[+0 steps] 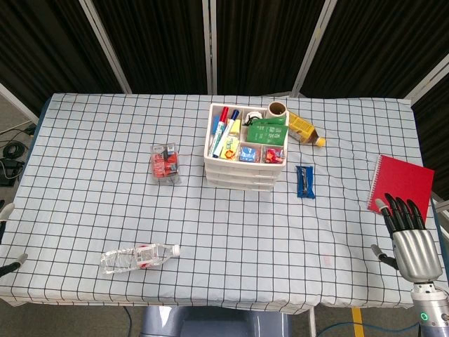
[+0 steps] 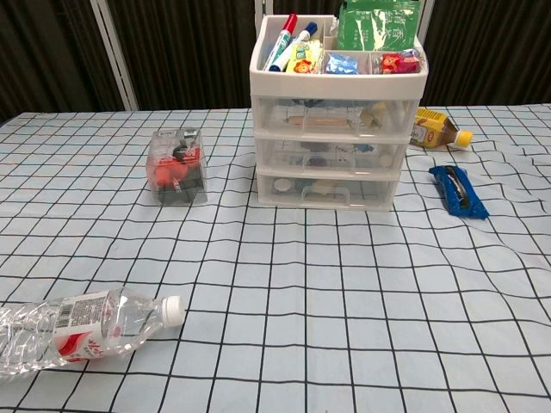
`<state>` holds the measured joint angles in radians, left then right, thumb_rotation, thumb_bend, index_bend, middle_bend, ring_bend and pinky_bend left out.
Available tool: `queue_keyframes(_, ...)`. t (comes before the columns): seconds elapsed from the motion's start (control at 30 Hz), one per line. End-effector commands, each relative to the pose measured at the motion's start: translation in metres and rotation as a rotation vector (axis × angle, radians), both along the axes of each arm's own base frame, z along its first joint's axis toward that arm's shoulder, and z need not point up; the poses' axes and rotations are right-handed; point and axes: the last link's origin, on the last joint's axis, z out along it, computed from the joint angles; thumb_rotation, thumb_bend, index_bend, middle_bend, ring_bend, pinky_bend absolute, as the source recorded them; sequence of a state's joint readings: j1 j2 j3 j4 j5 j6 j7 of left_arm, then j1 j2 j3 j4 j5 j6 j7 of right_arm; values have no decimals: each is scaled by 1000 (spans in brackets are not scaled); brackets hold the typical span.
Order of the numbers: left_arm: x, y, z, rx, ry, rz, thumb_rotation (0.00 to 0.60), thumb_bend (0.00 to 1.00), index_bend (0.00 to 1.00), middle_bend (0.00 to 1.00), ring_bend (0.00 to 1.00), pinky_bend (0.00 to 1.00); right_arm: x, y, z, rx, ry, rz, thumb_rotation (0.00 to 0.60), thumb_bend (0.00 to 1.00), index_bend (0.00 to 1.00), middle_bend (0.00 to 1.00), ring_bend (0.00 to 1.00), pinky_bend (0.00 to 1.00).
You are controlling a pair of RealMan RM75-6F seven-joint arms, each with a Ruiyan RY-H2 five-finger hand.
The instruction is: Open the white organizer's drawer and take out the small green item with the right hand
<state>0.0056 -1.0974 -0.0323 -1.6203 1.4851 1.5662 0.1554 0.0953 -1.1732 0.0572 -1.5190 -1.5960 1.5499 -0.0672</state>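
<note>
The white organizer (image 1: 245, 172) (image 2: 327, 146) stands at the middle back of the checked table, its three translucent drawers all pushed in. Its top tray carries markers, a green packet (image 1: 266, 131) (image 2: 377, 24) and small bits. The drawer contents show only dimly in the chest view, and I cannot pick out a small green item among them. My right hand (image 1: 410, 239) hovers at the table's near right corner, far from the organizer, fingers straight and apart, holding nothing. Only two fingertips (image 1: 7, 209) of my left hand show at the left edge, apart and holding nothing.
A red notebook (image 1: 401, 181) lies just beyond my right hand. A blue snack wrapper (image 1: 304, 181) (image 2: 458, 191) and a yellow carton (image 1: 305, 129) (image 2: 435, 131) lie right of the organizer. A clear box (image 1: 165, 163) (image 2: 177, 166) sits to its left; a plastic bottle (image 1: 138, 257) (image 2: 77, 327) lies near front-left.
</note>
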Motion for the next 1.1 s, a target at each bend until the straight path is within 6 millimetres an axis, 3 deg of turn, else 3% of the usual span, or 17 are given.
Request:
queue_keyframes(0.03,0,0,1,2,-1,1,600,0,0,0,0,0,0,0,0,3,0,-1,600,88,0,0,0,0)
queue_keyframes(0.37,2,-3,6,28,-12,-1,600,0,0,0,0,0,10,-3,-3,0,-55,48,600,86,6,25,18,32)
queue_keyframes(0.4,2,-3,6,30,-14,-2,600,0,0,0,0,0,12,-4,-4,-8,-70,63,600,87,21,102,98,124)
queue_keyframes(0.47,2,-3,7,32,-17,-1,600,0,0,0,0,0,17,-7,-6,-4,-103,77,600,93,56,355,384,391)
queue_keyframes(0.53,2,-3,8,32,-23,-2,600,0,0,0,0,0,27,-12,-12,37,-167,90,600,100,61,501,574,551)
queue_keyframes(0.67,3,-4,10,39,-27,-6,600,0,0,0,0,0,50,-20,-22,97,-262,105,600,125,53,726,811,749)
queue_keyframes(0.83,3,-5,14,51,-39,-11,600,0,0,0,0,0,89,-25,-48,270,-525,64,600,260,45,893,954,867)
queue_keyframes(0.93,3,-5,15,55,-44,-16,600,0,0,0,0,0,109,-28,-62,392,-690,6,600,416,45,916,976,883)
queue_keyframes(1.1,3,-6,17,61,-48,-24,600,0,0,0,0,0,134,-42,-86,528,-866,-74,600,497,44,925,982,886)
